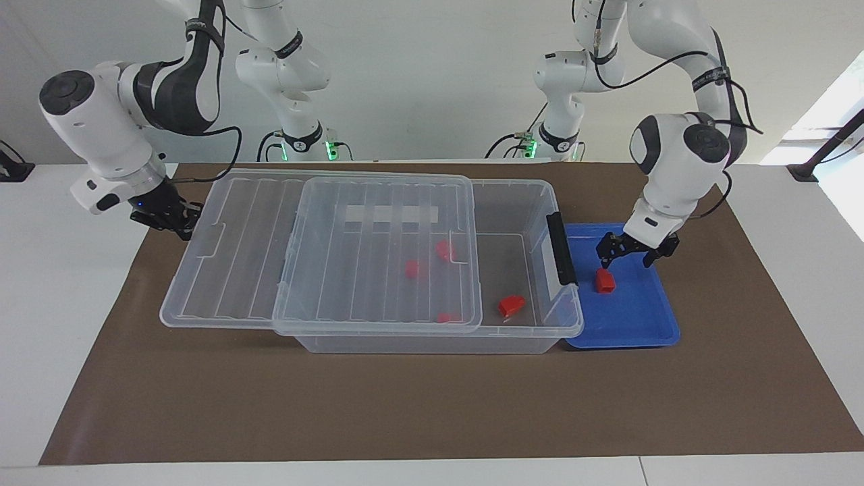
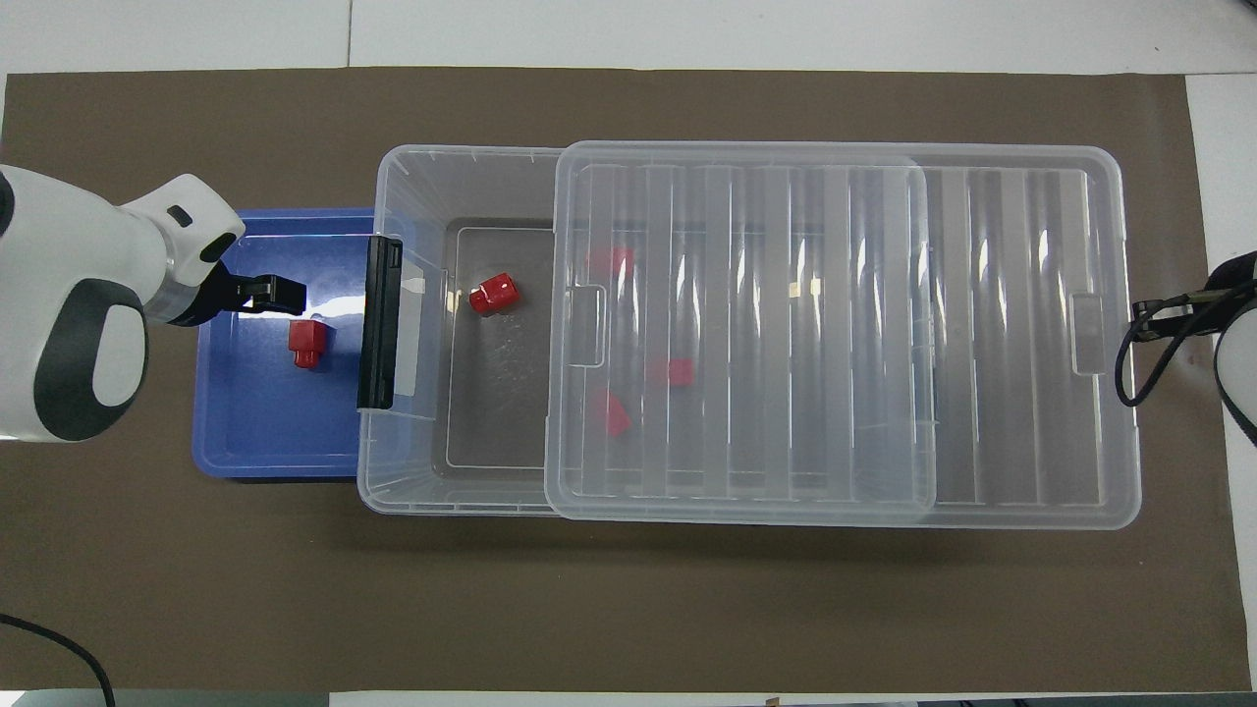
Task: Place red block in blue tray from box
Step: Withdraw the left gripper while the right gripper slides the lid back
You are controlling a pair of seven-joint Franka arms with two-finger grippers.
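The red block (image 1: 604, 281) lies in the blue tray (image 1: 634, 320), free of any gripper; it also shows in the overhead view (image 2: 306, 344) in the tray (image 2: 250, 432). My left gripper (image 1: 629, 255) hangs open and empty just over the tray, close above the block (image 2: 280, 294). The clear box (image 1: 432, 343) stands beside the tray with its black latch bar (image 1: 560, 248) at the tray's end. Its ribbed lid (image 1: 378, 270) is slid toward the right arm's end, leaving the tray end uncovered. My right gripper (image 1: 177, 219) is at the lid's outer edge (image 2: 1159, 316).
One rounder red piece (image 1: 511, 305) lies in the uncovered part of the box (image 2: 493, 293). Three more red pieces show through the lid (image 2: 678, 371). A brown mat (image 1: 432, 405) covers the table under everything.
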